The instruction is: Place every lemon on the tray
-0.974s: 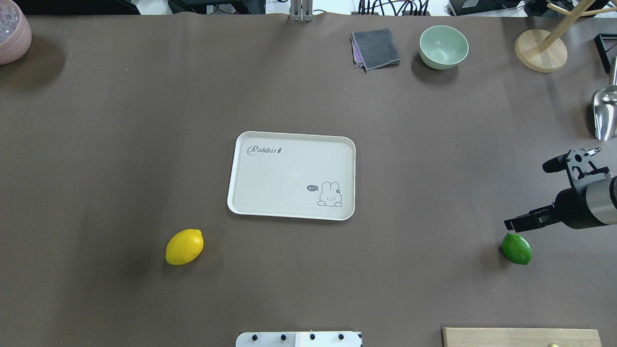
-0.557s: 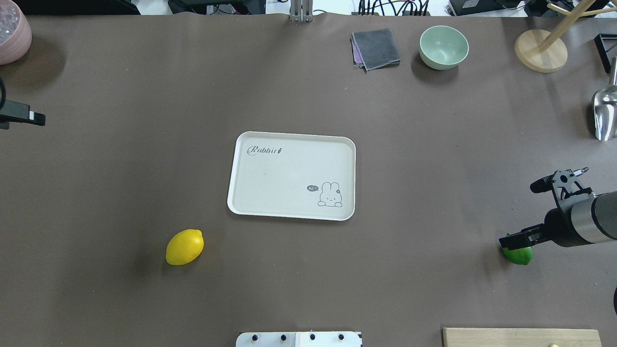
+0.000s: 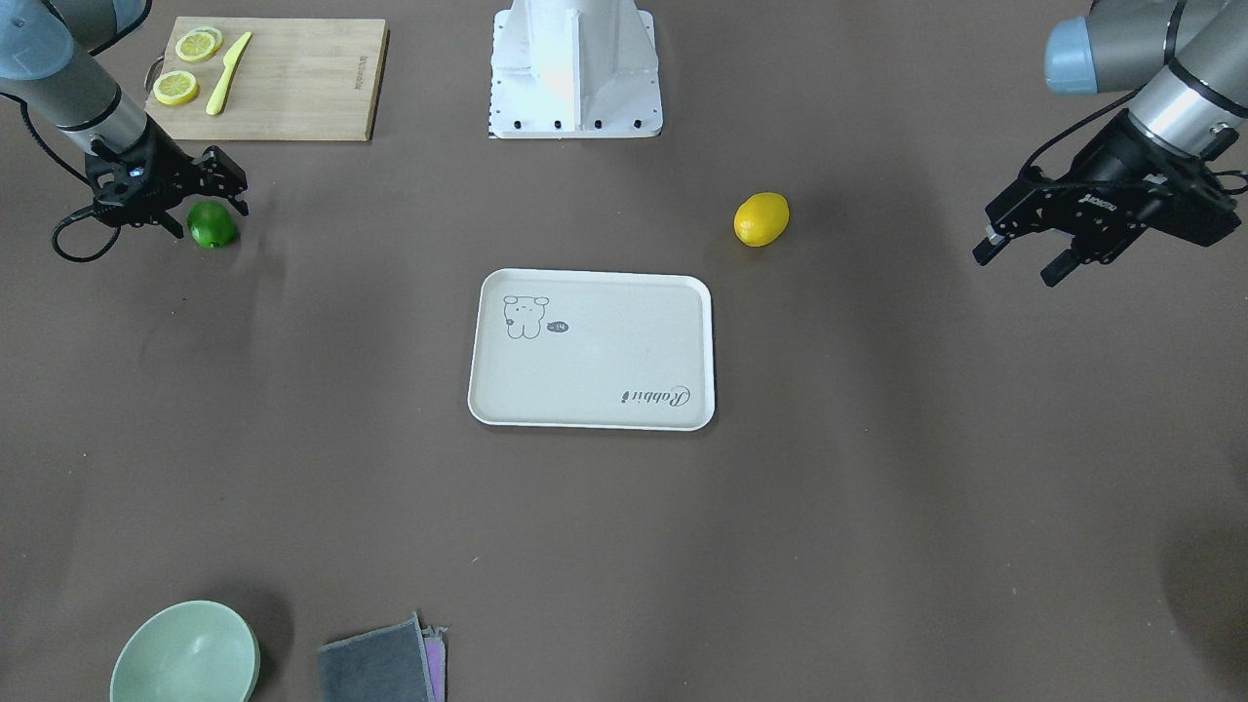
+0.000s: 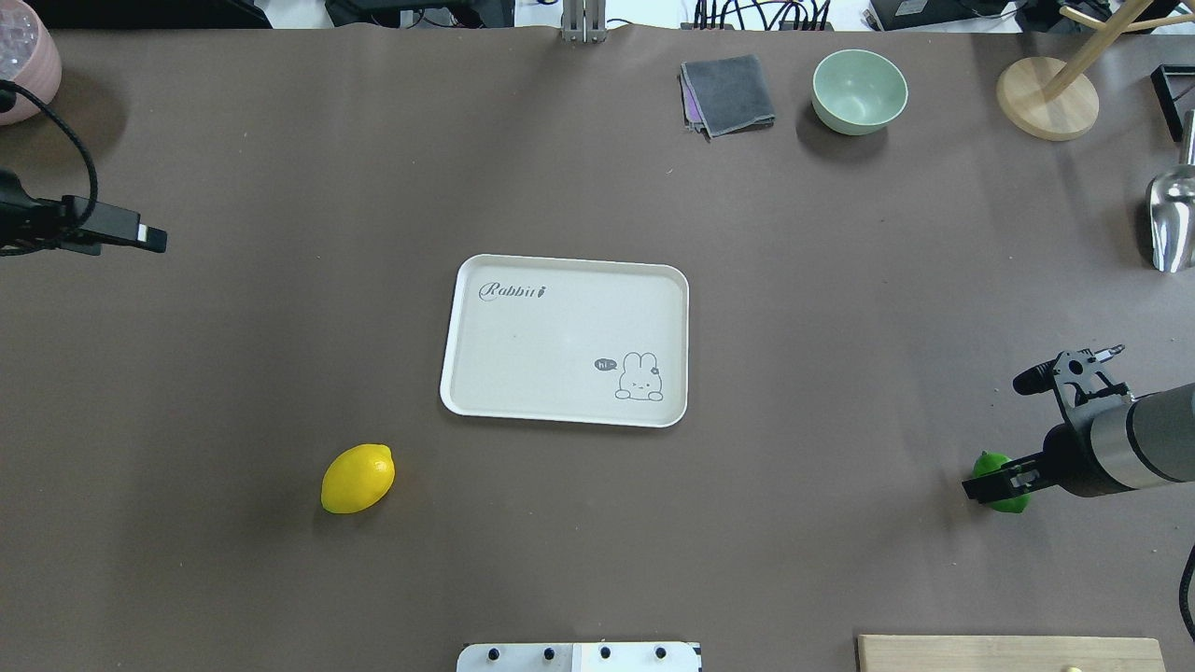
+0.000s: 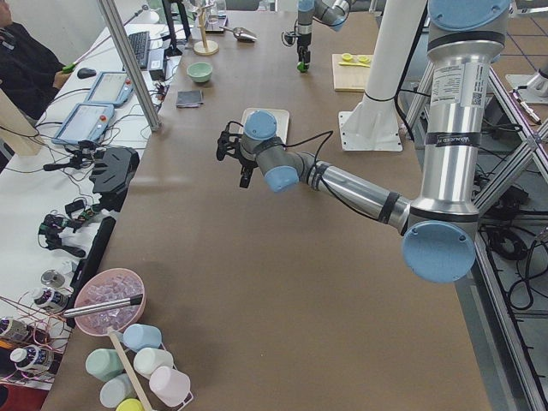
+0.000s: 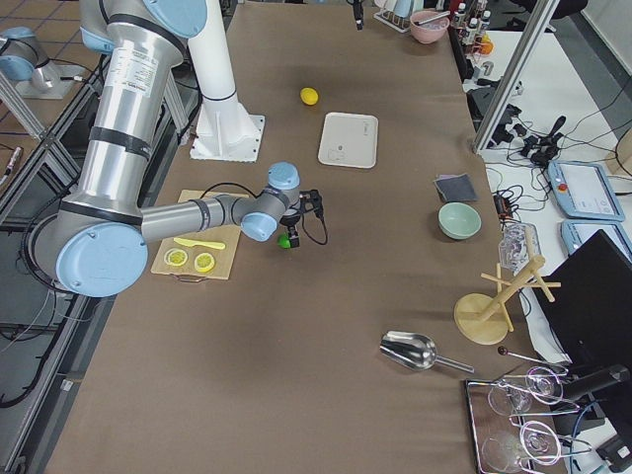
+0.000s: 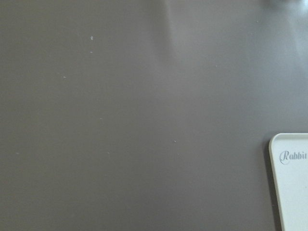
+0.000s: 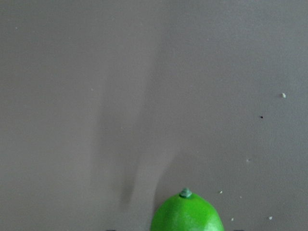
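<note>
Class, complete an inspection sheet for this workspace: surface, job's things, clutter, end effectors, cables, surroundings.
Surface: brown table, few pale specks.
Job's things: tray bare; yellow lemon and green lemon on table, off tray.
Clutter: bowl, cloth, cutting board with slices and knife, scoop, wooden stand.
End effectors: right end effector open, straddling green lemon; left end effector open, apart from both lemons.
Cables: right wrist cable looped; left wrist cable arched.
Surroundings: operator, tablets beside table.
</note>
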Robot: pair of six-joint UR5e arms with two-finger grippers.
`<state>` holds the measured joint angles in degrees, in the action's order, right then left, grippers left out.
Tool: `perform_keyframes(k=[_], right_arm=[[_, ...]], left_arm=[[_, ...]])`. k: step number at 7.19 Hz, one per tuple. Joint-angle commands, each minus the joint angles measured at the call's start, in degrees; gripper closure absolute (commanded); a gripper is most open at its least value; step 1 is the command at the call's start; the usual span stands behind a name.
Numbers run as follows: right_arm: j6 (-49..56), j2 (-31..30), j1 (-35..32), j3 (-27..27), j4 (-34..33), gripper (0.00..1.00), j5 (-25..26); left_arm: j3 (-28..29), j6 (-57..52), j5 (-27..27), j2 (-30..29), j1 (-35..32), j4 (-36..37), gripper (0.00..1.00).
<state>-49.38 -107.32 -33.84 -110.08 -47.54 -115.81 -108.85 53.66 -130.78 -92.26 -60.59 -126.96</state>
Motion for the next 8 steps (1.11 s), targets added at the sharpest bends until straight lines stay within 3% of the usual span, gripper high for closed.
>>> perform_keyframes(k=[1,3,5,8], right_arm=[[0.68,0.01,0.0,0.65,0.07,1.0,-0.12],[0.77,0.71,-7.08,0.22,0.25,1.0,-4.04],[0.51,4.38,-16.83,0.21,0.25,1.0,-15.19],[-10.32,12.54,-17.93,0.82,-0.36,1.0,-15.94]], left_arm=[[-0.22,1.8,1.66,-1.25,3.27,-0.04,0.02],[0.05,4.16,7.61,-4.4,9.93,0.05,0.02],[-1.18,4.0,14.64,-4.33,16.96,0.05,0.02],[-3.64,1.63,25.88,-4.07,29.61,-0.04,0.03]])
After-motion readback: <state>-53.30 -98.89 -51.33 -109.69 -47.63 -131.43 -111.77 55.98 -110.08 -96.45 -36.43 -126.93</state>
